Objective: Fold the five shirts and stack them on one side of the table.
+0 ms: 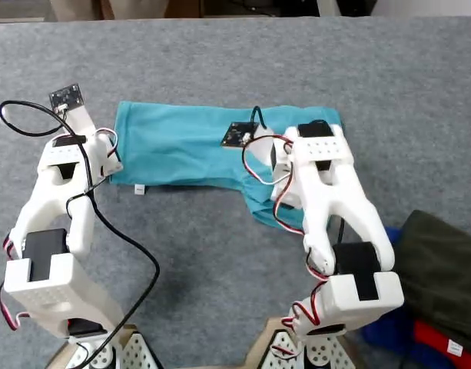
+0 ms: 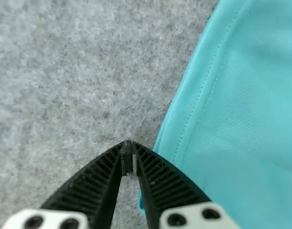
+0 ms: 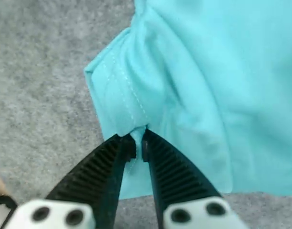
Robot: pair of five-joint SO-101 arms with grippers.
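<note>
**Near edge.** A pile of garments (image 1: 442,261), dark green over blue and red, is lying beside the base of the right arm (image 1: 327,184). These are probably further shirts awaiting their turn.

**Middle ground.** The right jaws are closing on a bunched fold of the teal shirt (image 1: 181,146). In the right wrist view, hemmed cloth is rising into a ridge between the two tips. This fold is sitting at the shirt's near-right corner, where a sleeve-like flap (image 1: 275,211) is trailing toward the robot. The left jaws are pressing together with nothing visibly gripped. Their tips are resting over the grey bench (image 1: 220,61), just beside the stitched hem (image 2: 184,129) at the shirt's left end. The left arm (image 1: 58,200) is standing at that end.

**Far ground.** The body of the shirt is lying flat, with its long axis running side to side across the bench, from one arm to the other.

**Governing relation.** Each arm is attending its own short end, so the cloth is spanning the gap between the two sets of jaws. The right end is in hand and the left end is not. The coming move therefore appears to depend on the right jaws; for the left jaws, the hem is lying sideways, toward the right arm, not ahead.
</note>
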